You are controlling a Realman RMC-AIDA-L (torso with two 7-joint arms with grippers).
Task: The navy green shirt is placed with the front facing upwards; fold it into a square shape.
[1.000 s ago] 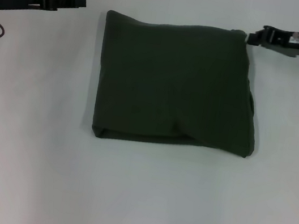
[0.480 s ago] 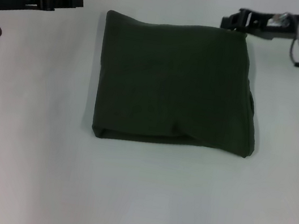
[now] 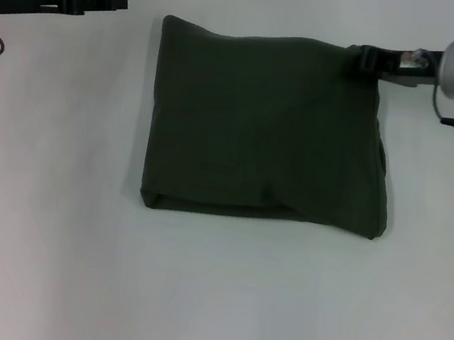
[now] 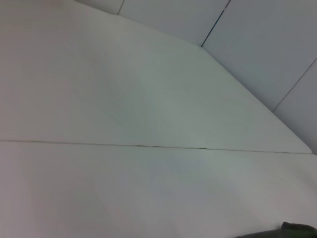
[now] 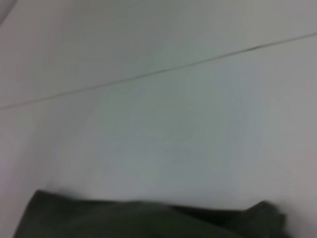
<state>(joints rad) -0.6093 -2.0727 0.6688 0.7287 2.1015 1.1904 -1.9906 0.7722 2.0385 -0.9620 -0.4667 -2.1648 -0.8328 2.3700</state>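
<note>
White table (image 3: 42, 235) under folded navy green shirt (image 3: 264, 128), right end effector (image 3: 361, 56) at corner.

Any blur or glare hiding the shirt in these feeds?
Head view: the navy green shirt is sharp, no glare, right pincer at its far corner. Right wrist view: soft, smeared cloth edge. Left wrist view: mostly bare table.

No lettering, label or number can be read anywhere, not even on the folded navy green shirt (image 3: 264, 128).
</note>
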